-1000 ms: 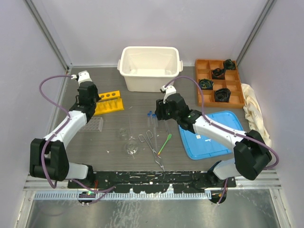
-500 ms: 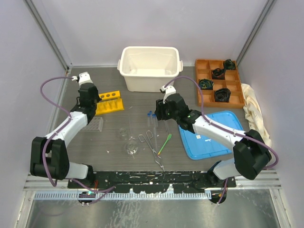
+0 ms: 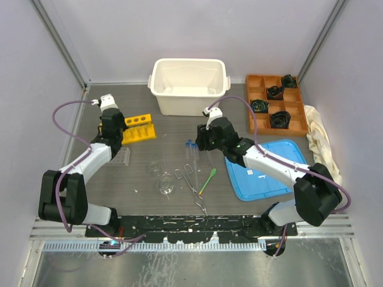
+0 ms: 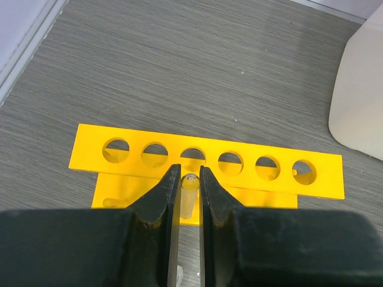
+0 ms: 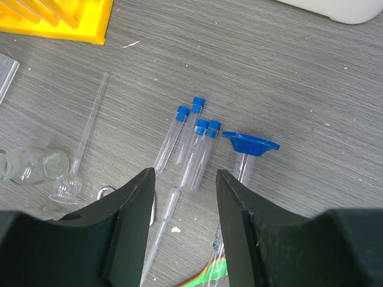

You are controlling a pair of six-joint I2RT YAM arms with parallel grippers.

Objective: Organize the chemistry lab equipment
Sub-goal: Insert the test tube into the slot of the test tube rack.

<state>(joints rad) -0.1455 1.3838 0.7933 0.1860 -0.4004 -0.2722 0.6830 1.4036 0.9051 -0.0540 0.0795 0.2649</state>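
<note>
Grey table (image 3: 179,119) looks mostly unsorted: the yellow rack (image 4: 90,161) at ten o'clock has empty holes, and the cylinder (image 5: 250,143), tongs (image 3: 190,179), flasks (image 3: 166,186) and capped tubes (image 5: 194,149) lie loose near centre. The left gripper (image 4: 189,173) pinches a clear tube (image 4: 189,194) above the rack, its cap hidden. The right gripper (image 5: 185,174) hangs open over the capped tubes.

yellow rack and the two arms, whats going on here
The left hand is pinched shut on a clear tube, holding it just over the yellow rack, close to the third hole from the left in the wrist view. The right hand hovers open above four blue-capped test tubes lying on the table beside the blue-based cylinder.
</note>
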